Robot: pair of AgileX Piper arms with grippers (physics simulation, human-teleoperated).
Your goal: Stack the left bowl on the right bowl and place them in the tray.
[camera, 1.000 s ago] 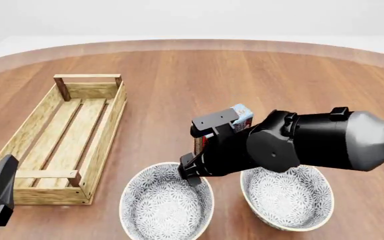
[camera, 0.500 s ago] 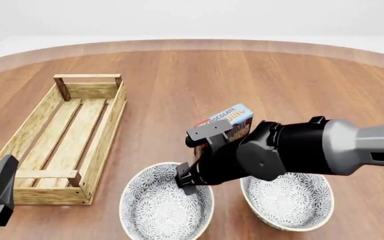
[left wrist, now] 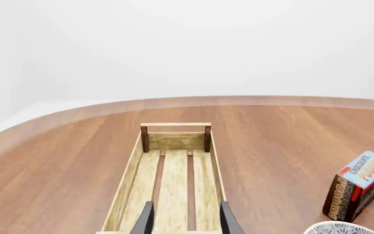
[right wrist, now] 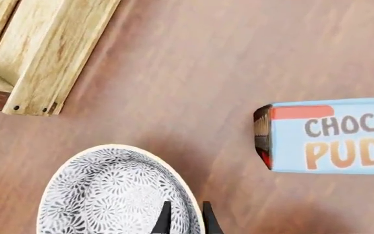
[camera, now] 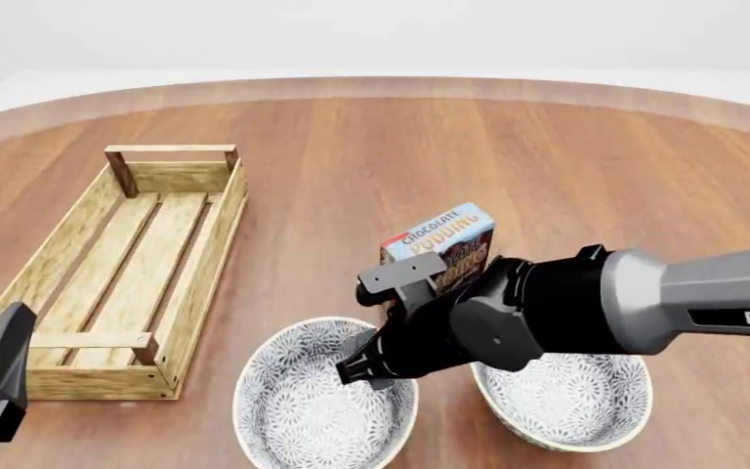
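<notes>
The left bowl (camera: pixel 304 415), grey-patterned with a white rim, sits near the table's front edge; the matching right bowl (camera: pixel 570 396) stands beside it. My right gripper (camera: pixel 364 369) reaches across to the left bowl's right rim. In the right wrist view its fingertips (right wrist: pixel 165 220) stand either side of that rim (right wrist: pixel 190 204) with a narrow gap, open and not pressing it. The tray (camera: pixel 199 264), a long light-wood crate, lies at the left and holds nothing. My left gripper (left wrist: pixel 185 222) hovers open over the tray's near end (camera: pixel 89 342).
A chocolate pudding box (camera: pixel 437 242) stands upright just behind the two bowls, close to the right arm's wrist. It also shows in the left wrist view as the pudding box (left wrist: pixel 358 185) and in the right wrist view as the box (right wrist: pixel 330 135).
The right arm has sunk lower and slid toward the front edge, uncovering the pudding box. Its gripper has come down onto the left bowl's right rim. The left arm is unmoved.
</notes>
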